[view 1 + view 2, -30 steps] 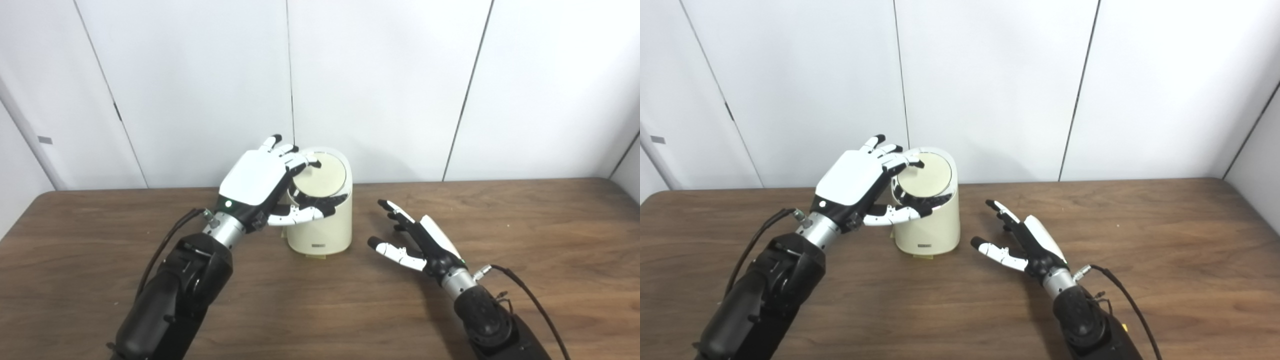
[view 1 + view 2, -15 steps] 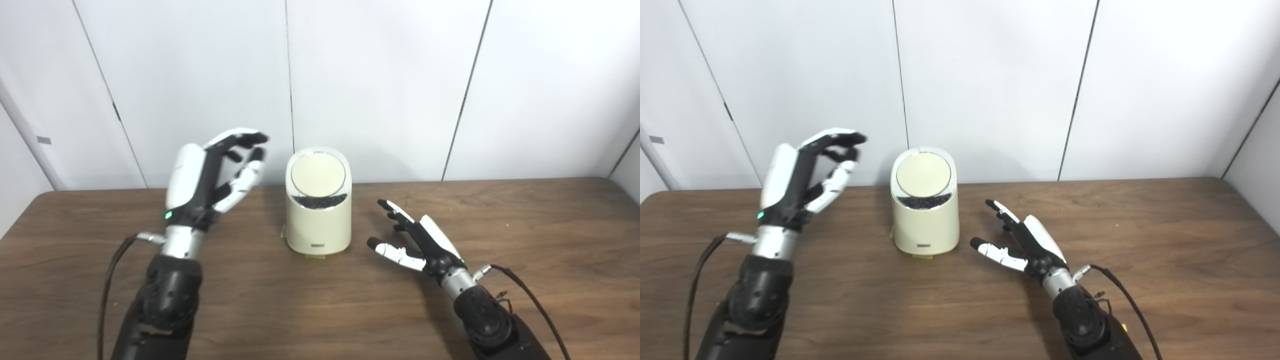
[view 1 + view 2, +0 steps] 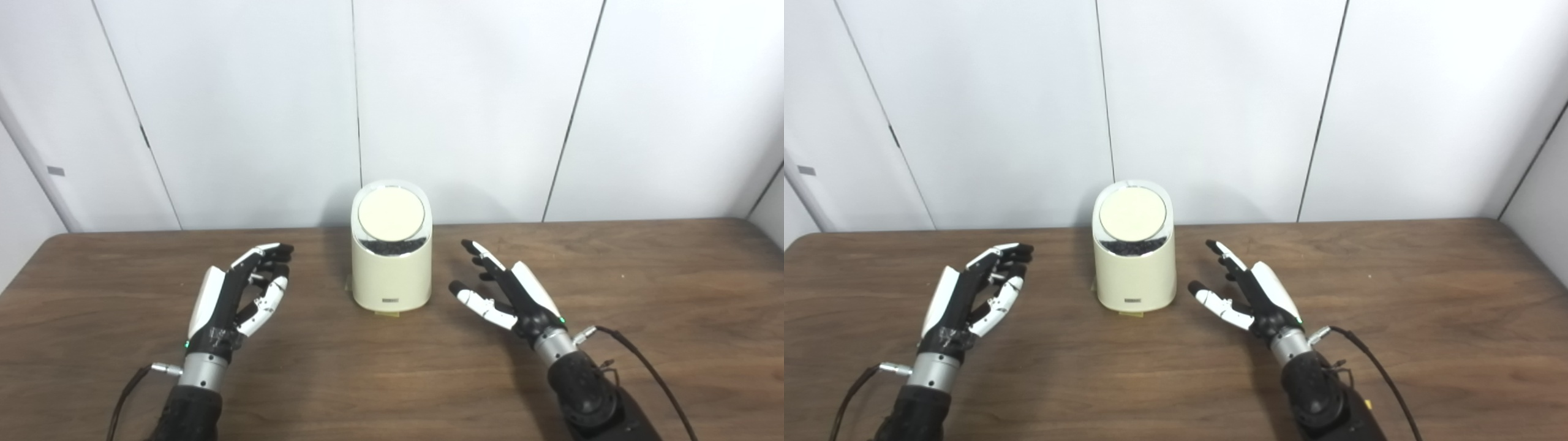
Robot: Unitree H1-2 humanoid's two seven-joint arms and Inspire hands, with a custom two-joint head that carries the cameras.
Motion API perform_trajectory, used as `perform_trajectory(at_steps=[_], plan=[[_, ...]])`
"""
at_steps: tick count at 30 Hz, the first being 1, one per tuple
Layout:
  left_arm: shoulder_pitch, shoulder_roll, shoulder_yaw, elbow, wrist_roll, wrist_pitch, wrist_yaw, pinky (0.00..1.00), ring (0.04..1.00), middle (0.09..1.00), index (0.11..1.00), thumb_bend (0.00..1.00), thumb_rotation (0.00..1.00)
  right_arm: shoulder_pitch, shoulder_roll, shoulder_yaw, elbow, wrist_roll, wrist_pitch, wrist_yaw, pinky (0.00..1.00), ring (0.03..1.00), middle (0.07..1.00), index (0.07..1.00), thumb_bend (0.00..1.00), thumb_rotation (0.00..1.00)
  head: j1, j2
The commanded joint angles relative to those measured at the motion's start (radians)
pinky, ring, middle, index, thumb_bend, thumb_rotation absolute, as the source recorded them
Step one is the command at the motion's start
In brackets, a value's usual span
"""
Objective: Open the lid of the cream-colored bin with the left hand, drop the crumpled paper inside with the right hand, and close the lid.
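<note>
The cream-colored bin (image 3: 392, 269) stands upright at the middle back of the brown table (image 3: 392, 380). Its round lid (image 3: 391, 214) lies shut on the slanted top, with a dark strip showing under the lid's front edge. My left hand (image 3: 236, 300) rests low over the table, well to the bin's left, half closed and holding nothing. To the bin's right my right hand (image 3: 508, 294) is open, fingers spread toward the bin, apart from it. No crumpled paper shows anywhere in either view.
A white panelled wall (image 3: 465, 104) rises right behind the table's back edge. Cables (image 3: 643, 367) trail from both wrists. A small yellowish tab (image 3: 386, 313) pokes out under the bin's front.
My left hand left the lid, swung out to the left, then dropped low near the table. The lid is shut. My right hand edged slightly up and toward the bin.
</note>
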Motion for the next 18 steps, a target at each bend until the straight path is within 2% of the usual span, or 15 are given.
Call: perform_trajectory(at_steps=[1,4,7,11,18], plan=[[-0.043,0.002,0.015,0.009,-0.014,-0.07,0.042,0.55,0.672,0.709,0.746,0.21,0.53,-0.021,-0.001,-0.021,-0.036,-0.002,-0.004,-0.032,0.79,0.887,0.918,0.913,0.22,0.69,0.001,0.001],[-0.042,0.002,0.002,0.047,-0.001,-0.083,0.045,0.55,0.672,0.716,0.744,0.23,0.55,-0.019,-0.001,-0.025,-0.034,0.004,-0.005,-0.033,0.8,0.888,0.917,0.91,0.21,0.67,0.0,0.002],[-0.042,0.003,-0.016,0.065,0.027,-0.058,0.039,0.6,0.7,0.732,0.745,0.25,0.49,-0.023,-0.005,-0.03,-0.018,0.011,-0.027,-0.036,0.79,0.879,0.909,0.9,0.22,0.67,0.008,0.006],[-0.055,0.013,-0.039,0.108,0.035,-0.058,0.021,0.68,0.766,0.779,0.781,0.25,0.49,-0.035,-0.015,-0.039,0.017,0.033,-0.06,-0.032,0.8,0.879,0.906,0.895,0.22,0.66,0.016,0.002],[-0.063,0.026,-0.071,0.124,0.068,0.009,0.007,0.72,0.805,0.808,0.798,0.27,0.52,-0.043,-0.021,-0.043,0.044,0.05,-0.085,-0.03,0.81,0.887,0.909,0.897,0.24,0.64,0.022,0.0]])
